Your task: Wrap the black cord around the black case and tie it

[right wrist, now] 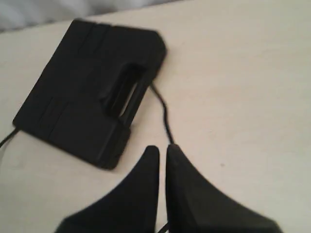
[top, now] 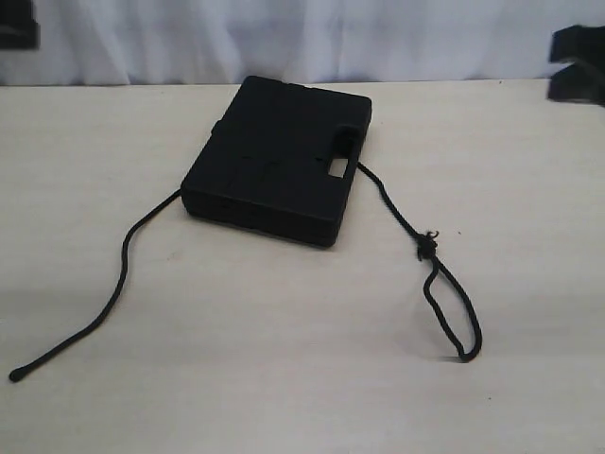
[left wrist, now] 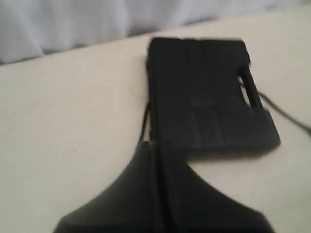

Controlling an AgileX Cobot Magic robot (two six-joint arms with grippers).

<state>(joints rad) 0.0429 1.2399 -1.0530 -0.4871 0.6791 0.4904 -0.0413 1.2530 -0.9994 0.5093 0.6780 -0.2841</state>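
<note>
The black case (top: pixel 274 161) lies flat on the pale table, with its handle slot toward the right. The black cord (top: pixel 118 284) passes under it. One plain end trails off to the front left, and on the right the cord runs to a frayed knot (top: pixel 427 244) and a loop (top: pixel 454 317). My left gripper (left wrist: pixel 153 145) is shut and empty, hovering short of the case (left wrist: pixel 204 92), high above the table. With only a sliver between its fingers, my right gripper (right wrist: pixel 162 148) is shut high above the table, holding nothing.
A white cloth backdrop (top: pixel 284 38) hangs behind the table's far edge. Dark arm parts show at the top left corner (top: pixel 17 24) and the top right corner (top: pixel 577 61) of the exterior view. Bare tabletop (top: pixel 284 378) stretches in front of the case.
</note>
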